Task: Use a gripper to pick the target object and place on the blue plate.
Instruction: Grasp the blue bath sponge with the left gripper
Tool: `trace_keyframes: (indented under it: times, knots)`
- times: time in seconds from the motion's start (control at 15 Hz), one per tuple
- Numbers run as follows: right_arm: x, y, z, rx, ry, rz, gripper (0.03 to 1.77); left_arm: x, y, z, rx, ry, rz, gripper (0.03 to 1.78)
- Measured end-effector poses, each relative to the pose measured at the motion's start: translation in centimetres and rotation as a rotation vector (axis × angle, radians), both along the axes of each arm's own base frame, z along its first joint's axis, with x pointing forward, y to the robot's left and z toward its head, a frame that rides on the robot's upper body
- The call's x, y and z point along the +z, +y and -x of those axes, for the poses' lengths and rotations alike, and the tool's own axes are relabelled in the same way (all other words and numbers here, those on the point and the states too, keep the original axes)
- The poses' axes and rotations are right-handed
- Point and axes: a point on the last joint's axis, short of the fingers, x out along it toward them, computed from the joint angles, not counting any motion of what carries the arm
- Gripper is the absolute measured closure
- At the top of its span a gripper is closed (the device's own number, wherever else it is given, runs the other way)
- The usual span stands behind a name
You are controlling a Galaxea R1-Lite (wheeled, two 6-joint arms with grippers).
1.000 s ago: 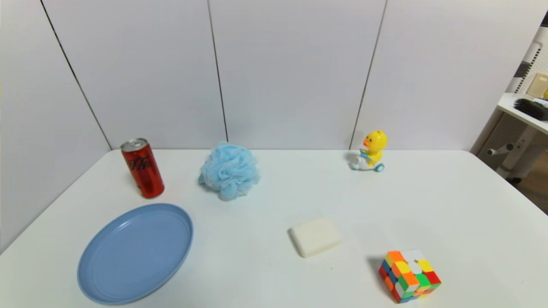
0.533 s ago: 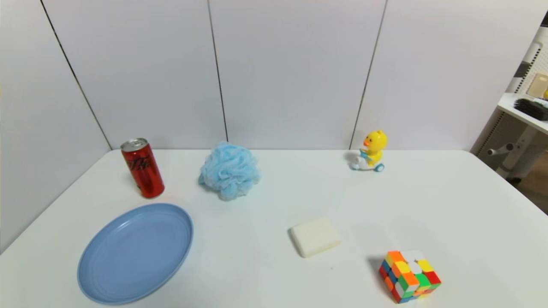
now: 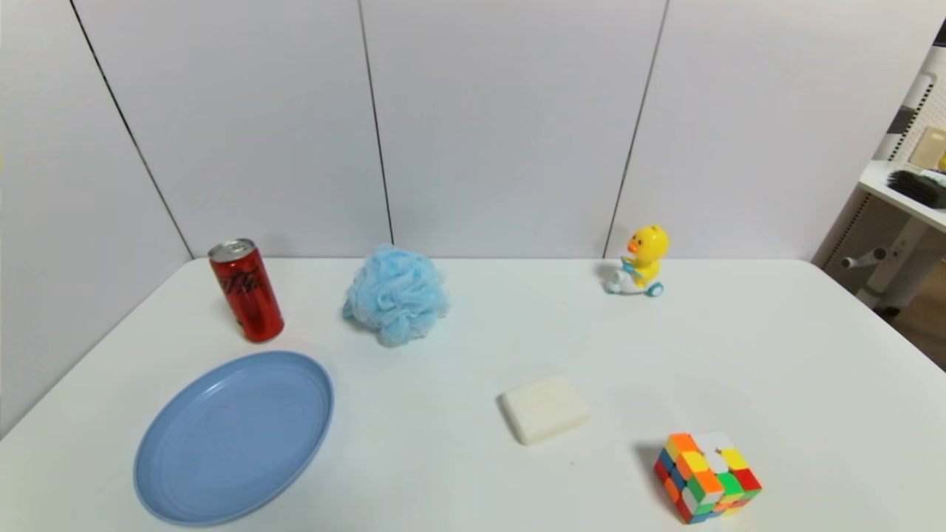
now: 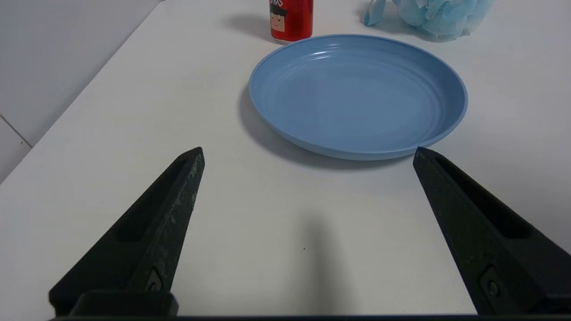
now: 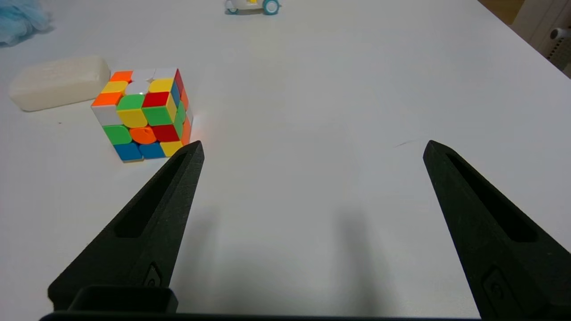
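Lab: white-panelled booth (image 3: 502, 125), white table (image 3: 776, 347)

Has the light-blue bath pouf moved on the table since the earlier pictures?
No. In the head view the bath pouf sits at the same place, right of the red can and beyond the blue plate, which also lie unchanged.

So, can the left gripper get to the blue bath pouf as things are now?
Probably yes. The left gripper is open over bare table, holding nothing. The plate lies between it and the pouf, but it is shallow; the can stands apart to one side.
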Motion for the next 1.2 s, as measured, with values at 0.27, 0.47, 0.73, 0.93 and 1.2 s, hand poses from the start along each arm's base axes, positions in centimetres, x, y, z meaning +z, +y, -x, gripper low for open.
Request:
trace_keyframes:
  times: [0.27, 0.47, 0.73, 0.93, 1.2]
  knots:
    - [0.0, 0.0, 0.0, 0.0, 0.0, 0.0, 0.1, 4.0, 0.0, -1.5, -0.009, 0.006, -0.026, 0.12]
    - [0.0, 0.0, 0.0, 0.0, 0.0, 0.0, 0.1, 11.6, -0.1, -4.0, -0.033, -0.058, -0.052, 0.12]
    - [0.0, 0.0, 0.0, 0.0, -0.001, 0.0, 0.1, 21.2, -1.2, -9.4, -0.169, -0.114, -0.097, 0.12]
    - [0.0, 0.0, 0.0, 0.0, -0.001, 0.0, 0.1, 25.2, -3.7, -13.7, -0.317, -0.057, -0.115, 0.12]
    - [0.0, 0.0, 0.0, 0.0, -0.001, 0.0, 0.1, 27.0, -8.0, -19.7, -0.443, 0.057, -0.155, 0.12]
